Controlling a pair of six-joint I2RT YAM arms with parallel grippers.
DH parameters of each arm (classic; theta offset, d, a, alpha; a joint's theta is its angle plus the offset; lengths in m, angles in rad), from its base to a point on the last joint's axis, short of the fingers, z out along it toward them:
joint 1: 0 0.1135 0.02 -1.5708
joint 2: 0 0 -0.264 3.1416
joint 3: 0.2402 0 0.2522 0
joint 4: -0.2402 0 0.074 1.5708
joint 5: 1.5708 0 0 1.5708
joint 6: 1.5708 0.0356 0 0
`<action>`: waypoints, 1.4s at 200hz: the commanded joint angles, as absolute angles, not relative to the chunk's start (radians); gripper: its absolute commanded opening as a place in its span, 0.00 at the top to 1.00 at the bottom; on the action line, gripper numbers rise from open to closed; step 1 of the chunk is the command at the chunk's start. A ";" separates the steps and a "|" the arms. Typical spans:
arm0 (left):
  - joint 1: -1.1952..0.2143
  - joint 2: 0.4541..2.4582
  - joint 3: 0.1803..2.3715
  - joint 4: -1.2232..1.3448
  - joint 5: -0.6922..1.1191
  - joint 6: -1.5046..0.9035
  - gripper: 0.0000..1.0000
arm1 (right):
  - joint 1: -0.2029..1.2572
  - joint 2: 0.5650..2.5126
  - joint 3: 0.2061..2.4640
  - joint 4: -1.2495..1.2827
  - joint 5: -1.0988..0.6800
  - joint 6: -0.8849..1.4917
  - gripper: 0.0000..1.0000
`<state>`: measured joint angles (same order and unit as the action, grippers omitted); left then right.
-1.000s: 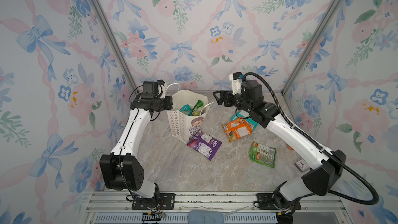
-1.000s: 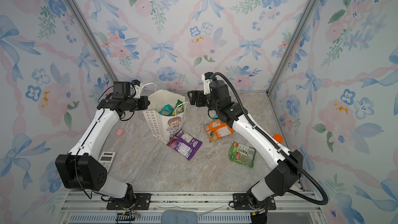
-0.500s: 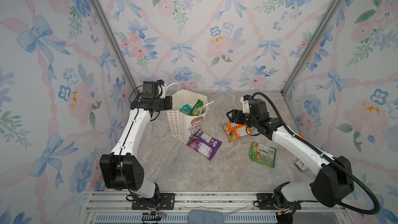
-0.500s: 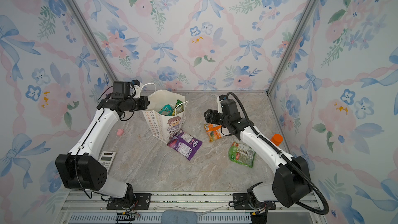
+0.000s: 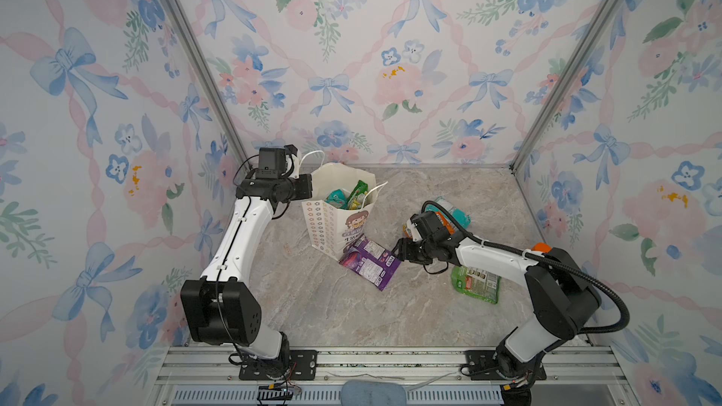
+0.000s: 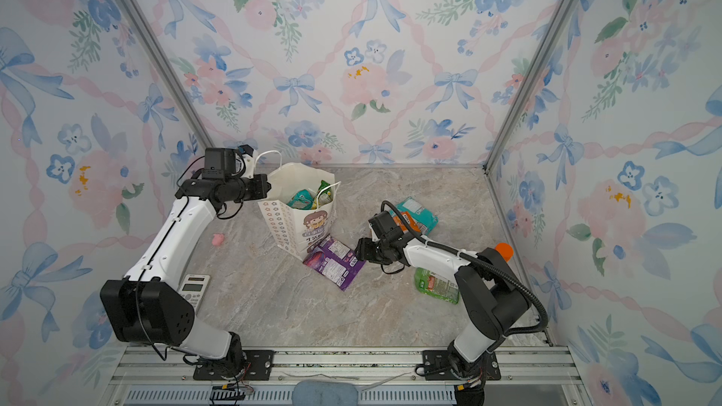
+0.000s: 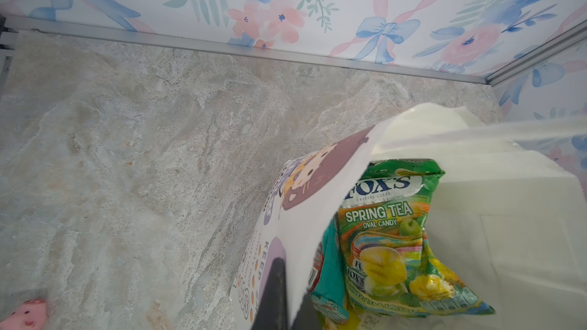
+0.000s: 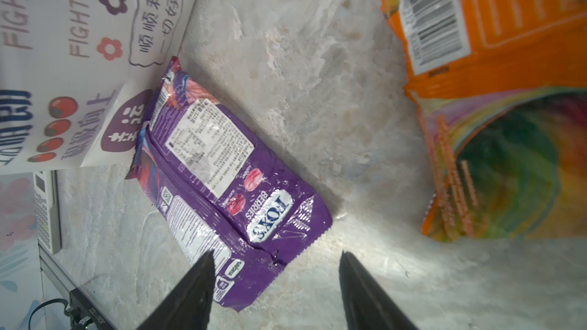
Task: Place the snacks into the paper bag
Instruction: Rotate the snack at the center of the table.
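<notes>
The paper bag [image 5: 332,224] stands upright at the back left, with a green snack [image 7: 390,233] and a teal one [image 7: 330,268] inside. My left gripper [image 7: 286,293] is shut on the bag's left wall near the rim. A purple FOX'S snack [image 8: 222,179] lies flat against the bag's foot. My right gripper [image 8: 277,253] is low over that pouch's near end, open, one finger over the pouch and the other over bare table. An orange snack [image 8: 492,58], a teal snack [image 6: 416,214] and a green snack [image 5: 474,283] lie to the right, partly hidden by the right arm.
An orange bottle [image 6: 504,249] stands by the right wall. A small pink object [image 6: 218,240] and a calculator [image 6: 193,290] lie left of the bag. Flowered walls close in the back and both sides.
My right arm has come down from beside the bag's mouth toward the front, to the purple pouch, and its jaws have narrowed. The left arm and the bag have not moved.
</notes>
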<state>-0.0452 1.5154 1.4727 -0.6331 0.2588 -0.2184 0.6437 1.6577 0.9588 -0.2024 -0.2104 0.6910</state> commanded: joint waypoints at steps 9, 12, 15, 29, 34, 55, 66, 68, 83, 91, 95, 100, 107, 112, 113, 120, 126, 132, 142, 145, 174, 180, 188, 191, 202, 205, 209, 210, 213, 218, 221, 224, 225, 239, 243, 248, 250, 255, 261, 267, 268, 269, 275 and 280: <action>-0.038 1.506 1.469 -0.604 0.258 -0.210 1.00 | 0.676 1.722 0.955 -0.180 -0.216 0.728 0.40; -0.038 1.506 1.469 -0.604 0.258 -0.211 1.00 | 0.678 1.726 0.954 -0.178 -0.218 0.731 0.40; -0.037 1.506 1.468 -0.604 0.256 -0.210 1.00 | 0.679 1.730 0.954 -0.175 -0.217 0.732 0.41; -0.037 1.505 1.469 -0.604 0.255 -0.210 1.00 | 0.683 1.746 0.953 -0.165 -0.217 0.736 0.42; -0.037 1.505 1.469 -0.605 0.255 -0.210 1.00 | 0.685 1.752 0.953 -0.163 -0.216 0.739 0.42; -0.038 1.505 1.469 -0.604 0.257 -0.210 1.00 | 0.686 1.772 0.960 -0.154 -0.215 0.737 0.44; -0.037 1.506 1.470 -0.605 0.256 -0.210 1.00 | 0.683 1.783 0.968 -0.148 -0.210 0.735 0.44; -0.038 1.506 1.470 -0.605 0.256 -0.210 1.00 | 0.683 1.784 0.969 -0.146 -0.210 0.734 0.44; -0.037 1.506 1.468 -0.604 0.256 -0.210 1.00 | 0.677 1.800 0.989 -0.140 -0.209 0.727 0.44; -0.038 1.505 1.469 -0.604 0.256 -0.210 1.00 | 0.673 1.811 1.006 -0.137 -0.209 0.723 0.44; -0.038 1.505 1.470 -0.605 0.256 -0.210 1.00 | 0.671 1.816 1.015 -0.137 -0.209 0.719 0.44; -0.037 1.505 1.469 -0.605 0.256 -0.210 1.00 | 0.668 1.823 1.025 -0.138 -0.209 0.714 0.44; -0.037 1.506 1.470 -0.605 0.256 -0.210 1.00 | 0.664 1.833 1.042 -0.140 -0.209 0.708 0.44; -0.037 1.505 1.469 -0.604 0.257 -0.210 1.00 | 0.661 1.841 1.056 -0.139 -0.209 0.704 0.44; -0.038 1.505 1.469 -0.604 0.258 -0.209 1.00 | 0.660 1.843 1.057 -0.139 -0.209 0.703 0.44; -0.038 1.506 1.469 -0.604 0.258 -0.210 1.00 | 0.655 1.856 1.075 -0.142 -0.211 0.695 0.44; -0.038 1.505 1.469 -0.604 0.259 -0.210 1.00 | 0.651 1.867 1.094 -0.146 -0.213 0.687 0.44; -0.036 1.506 1.470 -0.605 0.259 -0.210 1.00 | 0.646 1.876 1.112 -0.150 -0.214 0.681 0.44; -0.038 1.506 1.468 -0.605 0.259 -0.210 1.00 | 0.640 1.889 1.135 -0.155 -0.215 0.669 0.44; -0.038 1.507 1.469 -0.605 0.259 -0.210 1.00 | 0.639 1.892 1.142 -0.159 -0.214 0.666 0.44; -0.037 1.509 1.468 -0.605 0.260 -0.210 1.00 | 0.649 1.866 1.169 -0.214 -0.175 0.606 0.41; -0.038 1.511 1.469 -0.604 0.261 -0.210 1.00 | 0.658 1.855 1.167 -0.232 -0.156 0.586 0.40; -0.037 1.511 1.469 -0.605 0.259 -0.211 1.00 | 0.672 1.836 1.161 -0.258 -0.132 0.564 0.39; -0.037 1.511 1.470 -0.605 0.259 -0.210 1.00 | 0.680 1.828 1.158 -0.266 -0.123 0.556 0.39; -0.037 1.510 1.467 -0.604 0.259 -0.210 1.00 | 0.711 1.798 1.142 -0.292 -0.085 0.523 0.38; -0.036 1.511 1.468 -0.604 0.258 -0.210 1.00 | 0.721 1.790 1.139 -0.302 -0.074 0.516 0.37; -0.037 1.511 1.468 -0.604 0.258 -0.210 1.00 | 0.733 1.779 1.135 -0.314 -0.057 0.503 0.37; -0.037 1.511 1.467 -0.604 0.258 -0.210 1.00 | 0.735 1.777 1.134 -0.317 -0.053 0.499 0.36; -0.037 1.510 1.467 -0.604 0.258 -0.210 1.00 | 0.745 1.772 1.128 -0.326 -0.043 0.489 0.36; -0.036 1.512 1.468 -0.604 0.258 -0.210 1.00 | 0.761 1.762 1.130 -0.341 -0.024 0.475 0.35; -0.037 1.512 1.467 -0.604 0.258 -0.210 1.00 | 0.771 1.759 1.130 -0.354 -0.011 0.466 0.34; -0.037 1.512 1.467 -0.604 0.258 -0.210 1.00 | 0.780 1.755 1.131 -0.365 0.001 0.457 0.34; -0.037 1.512 1.467 -0.604 0.259 -0.210 1.00 | 0.783 1.754 1.132 -0.368 0.003 0.455 0.33; -0.035 1.512 1.467 -0.605 0.260 -0.210 1.00 | 0.825 1.739 1.136 -0.409 0.063 0.412 0.31; -0.035 1.512 1.469 -0.604 0.259 -0.211 1.00 | 0.836 1.736 1.139 -0.417 0.083 0.402 0.30; -0.035 1.511 1.469 -0.604 0.260 -0.210 1.00 | 0.850 1.732 1.141 -0.425 0.098 0.387 0.30; -0.034 1.511 1.469 -0.604 0.260 -0.210 1.00 | 0.856 1.731 1.141 -0.428 0.108 0.380 0.30; -0.035 1.511 1.470 -0.605 0.259 -0.210 1.00 | 0.866 1.730 1.146 -0.435 0.121 0.368 0.29; -0.035 1.509 1.470 -0.604 0.258 -0.210 1.00 | 0.880 1.731 1.152 -0.444 0.141 0.351 0.29; -0.035 1.508 1.470 -0.604 0.257 -0.210 1.00 | 0.893 1.734 1.162 -0.459 0.159 0.335 0.28; -0.035 1.508 1.470 -0.604 0.257 -0.210 1.00 | 0.895 1.735 1.164 -0.461 0.162 0.333 0.29; -0.035 1.508 1.469 -0.604 0.257 -0.210 1.00 | 0.897 1.736 1.166 -0.463 0.165 0.330 0.28; -0.035 1.506 1.470 -0.604 0.255 -0.210 1.00 | 0.906 1.741 1.175 -0.474 0.180 0.316 0.28; -0.035 1.507 1.469 -0.604 0.256 -0.209 1.00 | 0.916 1.744 1.183 -0.480 0.188 0.305 0.28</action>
